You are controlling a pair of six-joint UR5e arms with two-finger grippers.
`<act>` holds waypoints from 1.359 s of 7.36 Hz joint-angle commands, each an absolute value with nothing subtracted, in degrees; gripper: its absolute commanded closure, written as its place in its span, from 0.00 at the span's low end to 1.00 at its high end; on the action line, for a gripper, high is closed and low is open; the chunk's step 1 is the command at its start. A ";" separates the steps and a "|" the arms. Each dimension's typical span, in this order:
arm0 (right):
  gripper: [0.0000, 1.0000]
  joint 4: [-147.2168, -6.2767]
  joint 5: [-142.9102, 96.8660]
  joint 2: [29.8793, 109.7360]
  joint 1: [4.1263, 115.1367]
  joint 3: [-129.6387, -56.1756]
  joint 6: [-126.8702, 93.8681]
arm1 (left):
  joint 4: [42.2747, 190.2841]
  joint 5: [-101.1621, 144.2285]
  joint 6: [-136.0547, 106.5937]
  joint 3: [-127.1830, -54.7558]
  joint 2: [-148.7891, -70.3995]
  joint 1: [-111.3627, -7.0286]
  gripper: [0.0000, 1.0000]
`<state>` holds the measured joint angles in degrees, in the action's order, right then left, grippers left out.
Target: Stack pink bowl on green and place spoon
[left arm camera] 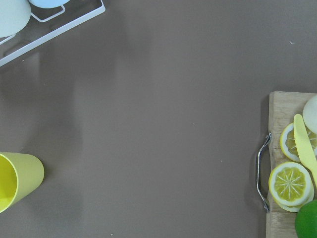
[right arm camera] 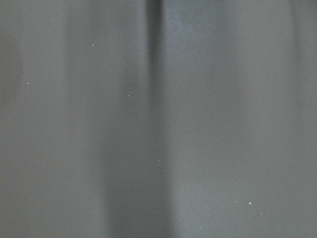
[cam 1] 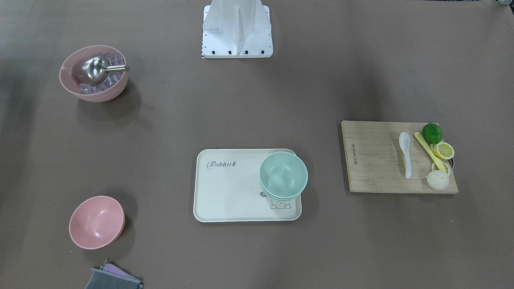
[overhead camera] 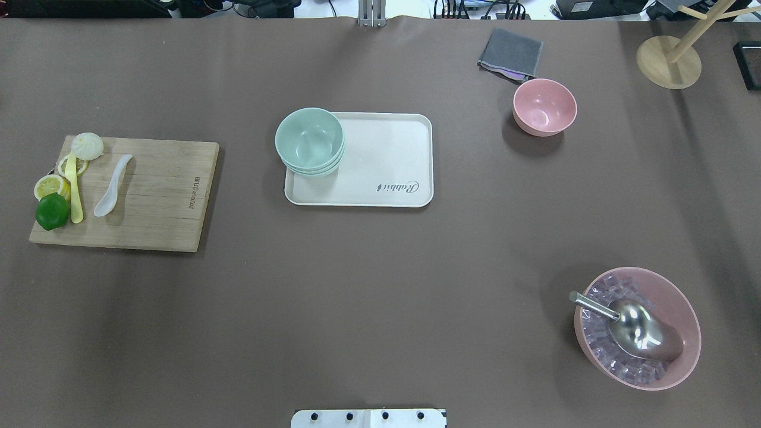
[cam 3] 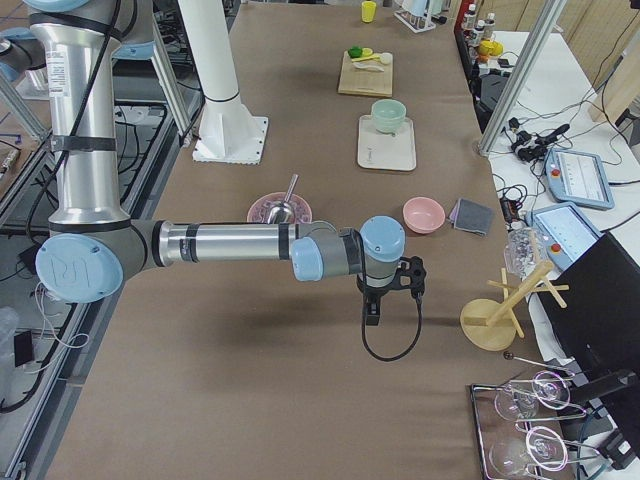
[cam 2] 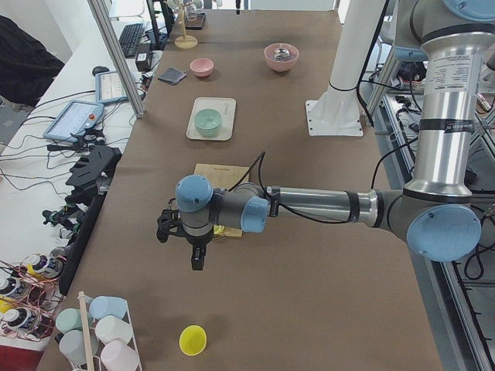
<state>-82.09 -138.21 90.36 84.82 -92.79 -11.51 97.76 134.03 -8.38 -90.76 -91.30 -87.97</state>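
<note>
Table [overhead camera: 380,297]: tray [overhead camera: 392,154], board [overhead camera: 160,202], pink bowl [overhead camera: 544,107], perhaps cloths [overhead camera: 511,53].

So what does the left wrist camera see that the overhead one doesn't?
Only the left wrist view shows a yellow plastic cup and the corner of a white wire rack with pale cups. Only the overhead view shows the plain pink round bowl, the stack of mint-green bowls on the cream tray, the glossy white soup spoon and the pink bowl of ice cubes with its steel scoop. Both show the end of the wooden cutting board with lemon slices, a green lime and a long yellow utensil.
</note>
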 commanded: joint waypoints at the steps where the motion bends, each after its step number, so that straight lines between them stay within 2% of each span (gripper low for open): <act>1: 0.00 -82.09 -137.90 91.41 84.90 -93.78 -11.60 | 97.82 132.55 -8.52 -90.88 -91.49 -87.89 0.02; 3: 0.00 -82.09 -137.81 91.67 84.90 -93.78 -11.51 | 97.74 132.54 -8.61 -92.88 -90.80 -87.89 0.02; 10: 0.00 -82.09 -136.06 91.50 84.81 -93.78 -11.51 | 97.65 132.10 -8.44 -92.64 -90.62 -87.89 0.01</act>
